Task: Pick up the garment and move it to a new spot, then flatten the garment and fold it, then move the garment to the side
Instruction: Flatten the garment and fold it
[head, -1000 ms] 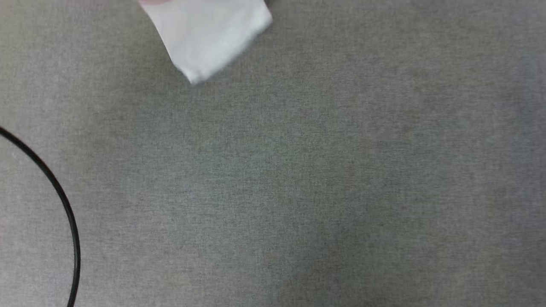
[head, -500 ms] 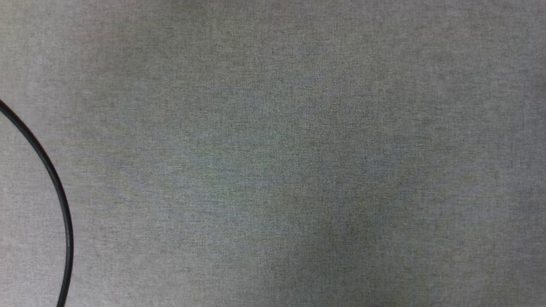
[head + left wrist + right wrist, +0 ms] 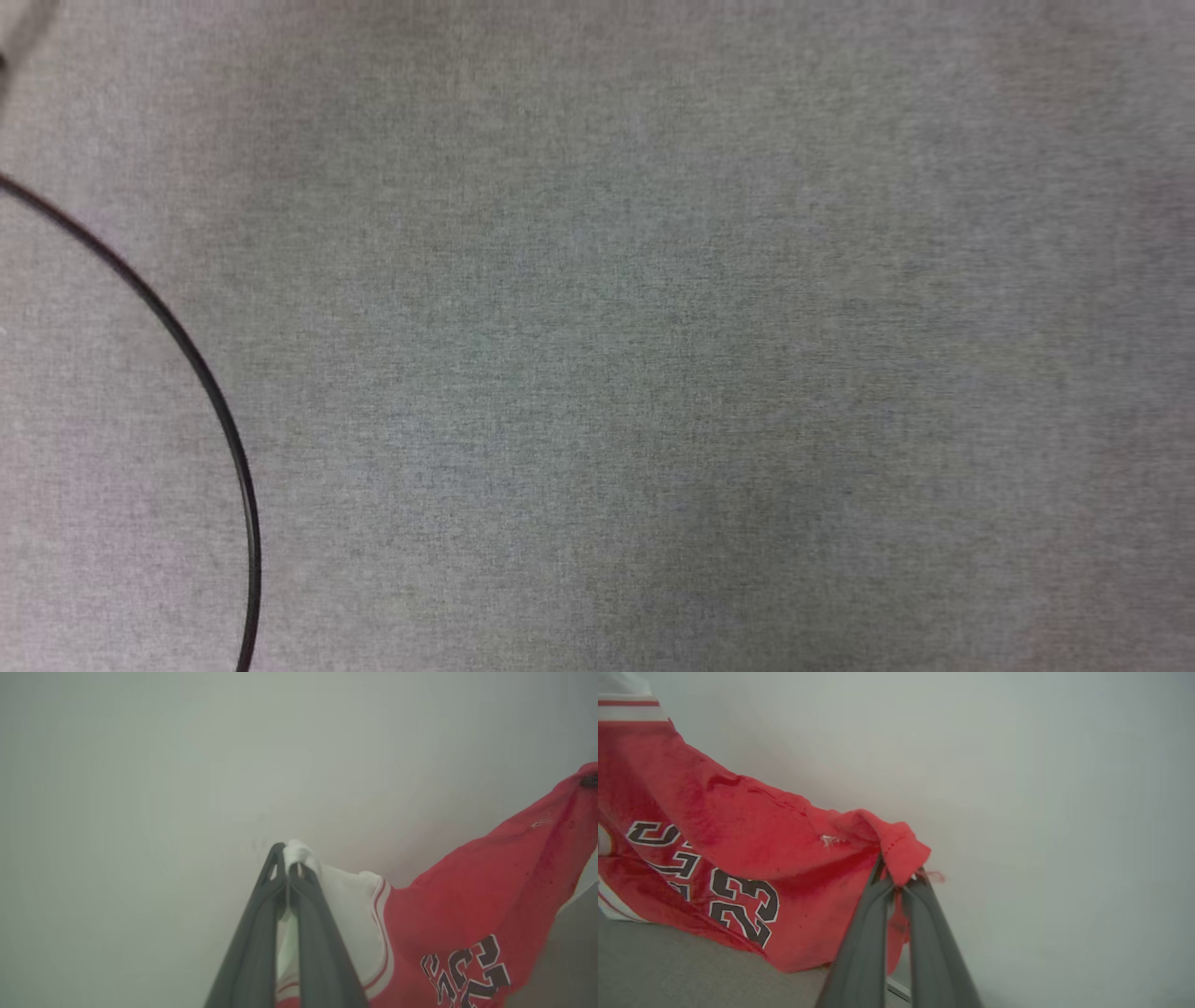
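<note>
The garment (image 3: 476, 896) is a red jersey with white sleeves, striped trim and a black white-outlined print, held up in the air between both arms. In the left wrist view my left gripper (image 3: 286, 858) is shut on a bunched white sleeve end, with the red body hanging off to the right. In the right wrist view my right gripper (image 3: 899, 877) is shut on a red corner of the garment (image 3: 752, 835), whose body with the "23" print drapes to the left, its lower edge near the grey surface (image 3: 668, 970).
The head view looks down on a grey fabric tabletop (image 3: 653, 373). A thin black cable (image 3: 201, 373) curves across its left side. A pale plain wall (image 3: 1041, 788) stands behind the garment in both wrist views.
A white piece of the garment at the top of the head view a second ago has left it. The cable's place has shifted a little.
</note>
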